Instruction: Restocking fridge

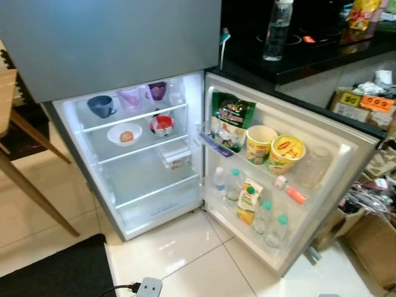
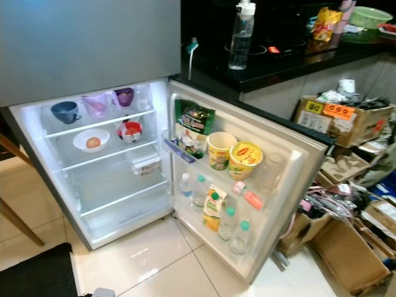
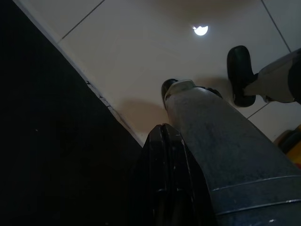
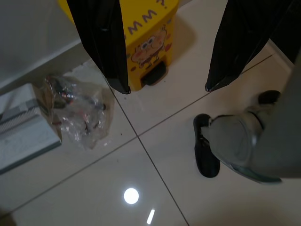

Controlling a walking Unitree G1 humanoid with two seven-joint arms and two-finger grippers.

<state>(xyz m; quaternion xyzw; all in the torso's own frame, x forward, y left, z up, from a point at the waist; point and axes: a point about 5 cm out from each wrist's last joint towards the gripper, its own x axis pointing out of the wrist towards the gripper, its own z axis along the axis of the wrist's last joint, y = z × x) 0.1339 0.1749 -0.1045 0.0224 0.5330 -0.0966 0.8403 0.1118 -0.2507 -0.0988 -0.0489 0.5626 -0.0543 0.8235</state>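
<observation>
The fridge (image 1: 154, 207) stands open before me, its door (image 1: 349, 158) swung out to the right. Three cups (image 1: 130, 98) line the top shelf. Below them sit a white bowl (image 1: 124, 134) and a red-and-white bowl (image 1: 161, 125), with a small box (image 1: 175, 154) lower down. In the door are a green snack bag (image 1: 230, 117), two yellow tubs (image 1: 286, 153), a juice carton (image 1: 249, 201) and several small bottles (image 1: 233, 184). My left gripper (image 3: 163, 129) hangs shut over the floor. My right gripper (image 4: 167, 88) hangs open, holding nothing.
A clear bottle (image 1: 276, 28) stands on the dark counter right of the fridge. Cardboard boxes (image 2: 343, 117) and clutter crowd the floor at right. Wooden legs (image 1: 25, 179), a black mat (image 1: 55, 272) and a plug (image 1: 148, 288) lie at left. A leg of my base is near a yellow bin (image 4: 146, 52).
</observation>
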